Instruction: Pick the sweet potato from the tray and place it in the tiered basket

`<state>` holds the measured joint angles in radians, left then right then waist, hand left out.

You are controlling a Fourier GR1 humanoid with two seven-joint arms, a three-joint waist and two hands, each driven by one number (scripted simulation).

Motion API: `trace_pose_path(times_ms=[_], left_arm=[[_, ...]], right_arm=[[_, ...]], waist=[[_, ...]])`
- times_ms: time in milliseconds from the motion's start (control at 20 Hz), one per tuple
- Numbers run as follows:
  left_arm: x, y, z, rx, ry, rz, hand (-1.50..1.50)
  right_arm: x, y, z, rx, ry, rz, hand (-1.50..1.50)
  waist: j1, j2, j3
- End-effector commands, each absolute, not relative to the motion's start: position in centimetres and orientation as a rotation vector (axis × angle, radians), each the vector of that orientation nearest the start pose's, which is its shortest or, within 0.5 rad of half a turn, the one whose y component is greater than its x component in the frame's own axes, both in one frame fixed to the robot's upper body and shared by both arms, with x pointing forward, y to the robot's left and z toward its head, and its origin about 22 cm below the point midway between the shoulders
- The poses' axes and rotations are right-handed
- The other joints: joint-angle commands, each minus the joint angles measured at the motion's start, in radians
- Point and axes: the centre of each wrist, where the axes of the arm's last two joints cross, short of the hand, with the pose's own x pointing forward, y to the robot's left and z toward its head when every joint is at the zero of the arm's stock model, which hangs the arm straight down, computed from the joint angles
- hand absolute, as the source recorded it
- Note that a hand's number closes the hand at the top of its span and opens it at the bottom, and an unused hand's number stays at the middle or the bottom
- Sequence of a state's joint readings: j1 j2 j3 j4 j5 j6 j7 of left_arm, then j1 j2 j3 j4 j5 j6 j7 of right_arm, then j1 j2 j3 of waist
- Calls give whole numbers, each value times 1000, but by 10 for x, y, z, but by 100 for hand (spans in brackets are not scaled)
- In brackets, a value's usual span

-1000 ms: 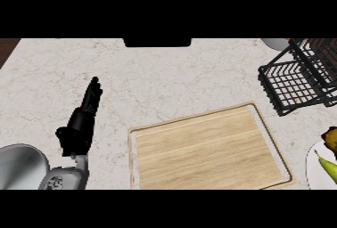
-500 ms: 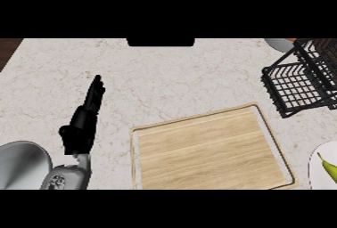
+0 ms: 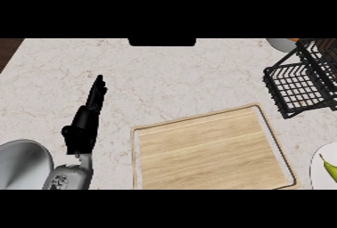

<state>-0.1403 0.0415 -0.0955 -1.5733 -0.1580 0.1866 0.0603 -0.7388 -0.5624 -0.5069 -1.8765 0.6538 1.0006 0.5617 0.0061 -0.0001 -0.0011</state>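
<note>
Pale wooden rectangular tray (image 3: 211, 153) lies bare with no sweet potato visible anywhere, right of the black left hand (image 3: 85, 120), straight-fingered and empty on the marbled surface (image 3: 171, 75), black wire tiered basket (image 3: 304, 84) far right.

One light speckled counter (image 3: 171, 80) fills the view. On it lies one wooden tray (image 3: 214, 149). One black wire basket (image 3: 304, 82) stands at the right edge. One black hand (image 3: 84, 122) with straight fingers shows at the left, on one grey forearm (image 3: 66, 178). One white plate (image 3: 322, 167) sits at the lower right edge, with one green item (image 3: 329, 167) on it. No second hand is visible.
</note>
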Motion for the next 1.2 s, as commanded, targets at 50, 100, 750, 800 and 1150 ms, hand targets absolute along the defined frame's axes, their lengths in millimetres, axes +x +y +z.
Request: trace_pose_path(times_ms=[50,100,750,800,1150], left_arm=[[285,206,40,190,-1663,-122,0],[278,197,37,190,-1666,-110,0],[269,199,21,189,-1670,-105,0],[274,178,28,174,-1677,-117,0],[288,213,43,177,-1662,-103,0]], right_arm=[[275,-344,329,-1259,-1231,828,150],[295,-340,335,-1255,-1224,813,150],[348,-391,289,-1173,-1158,704,150],[346,-397,269,-1095,-1176,584,-150],[353,-406,268,-949,-1297,509,-150]], waist=[[1,4,1],[9,4,1],[9,3,1],[-5,2,2],[-5,0,1]])
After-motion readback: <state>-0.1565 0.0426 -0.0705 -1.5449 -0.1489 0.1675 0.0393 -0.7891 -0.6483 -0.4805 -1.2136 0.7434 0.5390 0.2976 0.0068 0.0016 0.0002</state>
